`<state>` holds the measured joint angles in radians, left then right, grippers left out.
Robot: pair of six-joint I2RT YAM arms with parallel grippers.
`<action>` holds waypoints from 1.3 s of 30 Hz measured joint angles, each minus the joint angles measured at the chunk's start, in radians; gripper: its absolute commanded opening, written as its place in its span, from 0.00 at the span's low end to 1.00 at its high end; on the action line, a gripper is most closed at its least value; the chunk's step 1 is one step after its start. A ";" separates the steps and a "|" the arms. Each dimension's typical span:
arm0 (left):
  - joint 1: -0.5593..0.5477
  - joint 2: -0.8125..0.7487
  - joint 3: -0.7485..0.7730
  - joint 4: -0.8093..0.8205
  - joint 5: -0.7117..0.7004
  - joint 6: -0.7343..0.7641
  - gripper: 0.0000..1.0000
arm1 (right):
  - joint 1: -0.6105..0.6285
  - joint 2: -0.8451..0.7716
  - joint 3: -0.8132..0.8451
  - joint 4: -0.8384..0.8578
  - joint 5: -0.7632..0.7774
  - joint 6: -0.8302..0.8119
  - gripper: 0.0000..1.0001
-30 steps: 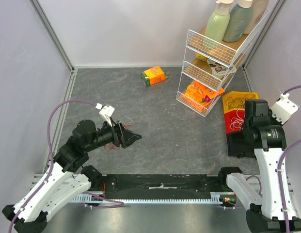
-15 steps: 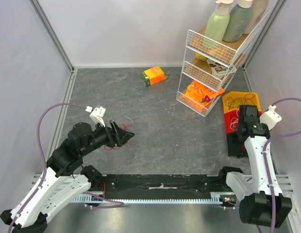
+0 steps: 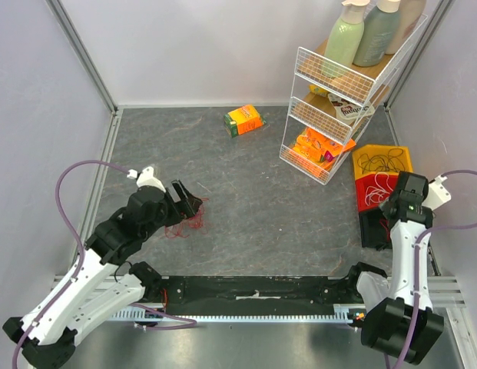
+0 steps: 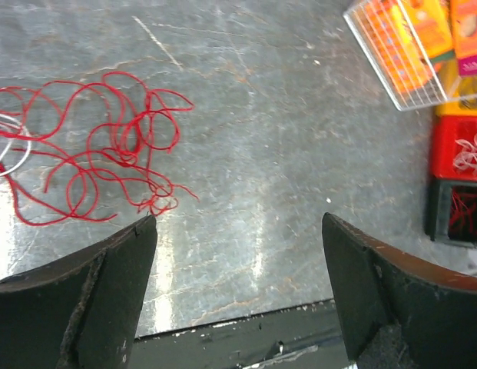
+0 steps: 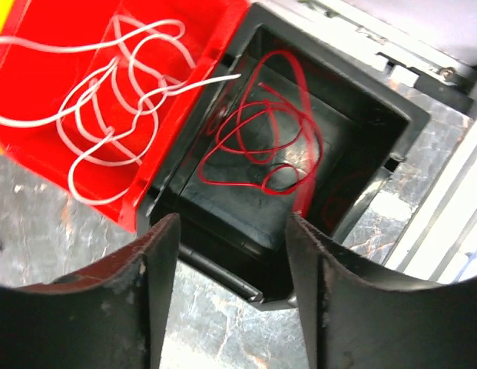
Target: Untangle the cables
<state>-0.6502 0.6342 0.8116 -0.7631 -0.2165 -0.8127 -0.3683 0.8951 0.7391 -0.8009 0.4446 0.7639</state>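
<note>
Overhead, only the top view takes in both arms at once: the left gripper [image 3: 190, 201] sits at lower left beside a red cable tangle [image 3: 186, 224] lying loose on the grey table [image 3: 261, 192], and at right a yellow bin [image 3: 401, 153] holds black cables [image 3: 379, 162] just below a wire rack [image 3: 330, 108]. Closer in, the left wrist view shows that gripper's jaws spread wide and empty, with the red cable tangle at upper left and a white strand [image 4: 8, 146] at the frame's left edge. The right wrist view looks down into the other bins: the right gripper [image 5: 233, 231], jaws parted and holding nothing, hangs over a black bin [image 5: 361, 138] containing a red cable [image 5: 261, 146], which touches a red bin [image 5: 184, 115] containing a white cable [image 5: 107, 115].
</note>
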 measured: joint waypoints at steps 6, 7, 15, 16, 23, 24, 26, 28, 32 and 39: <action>0.000 0.082 -0.003 -0.015 -0.142 -0.069 0.97 | 0.088 -0.080 0.015 0.009 -0.065 -0.055 0.73; 0.004 0.094 -0.010 -0.015 -0.167 -0.082 0.97 | 0.115 -0.093 0.026 0.014 -0.077 -0.066 0.73; 0.193 0.153 -0.162 0.028 -0.164 -0.125 0.98 | 0.628 -0.090 0.054 0.247 -0.301 -0.164 0.74; 0.222 0.153 -0.188 0.055 -0.138 -0.125 0.98 | 0.702 -0.074 0.033 0.294 -0.336 -0.169 0.74; 0.302 0.293 -0.290 0.260 0.068 -0.115 0.82 | 1.110 0.177 -0.055 0.612 -0.530 -0.190 0.77; 0.302 0.338 -0.290 0.292 0.091 -0.113 0.78 | 1.131 0.222 -0.056 0.663 -0.566 -0.189 0.77; 0.302 0.415 -0.289 0.335 0.131 -0.108 0.73 | 1.166 0.315 -0.055 0.772 -0.644 -0.187 0.75; 0.302 0.480 -0.290 0.367 0.177 -0.106 0.74 | 1.192 0.411 -0.037 0.840 -0.715 -0.189 0.70; 0.302 0.493 -0.312 0.411 0.225 -0.106 0.80 | 1.231 0.608 0.064 0.897 -0.812 -0.211 0.60; 0.302 0.307 -0.381 0.421 0.227 -0.107 0.88 | 1.247 0.874 0.272 0.921 -0.970 -0.315 0.59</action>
<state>-0.3481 0.9409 0.4305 -0.3424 0.0105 -0.9195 0.8783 1.7695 1.0115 0.1196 -0.5255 0.4488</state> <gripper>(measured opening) 0.847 0.590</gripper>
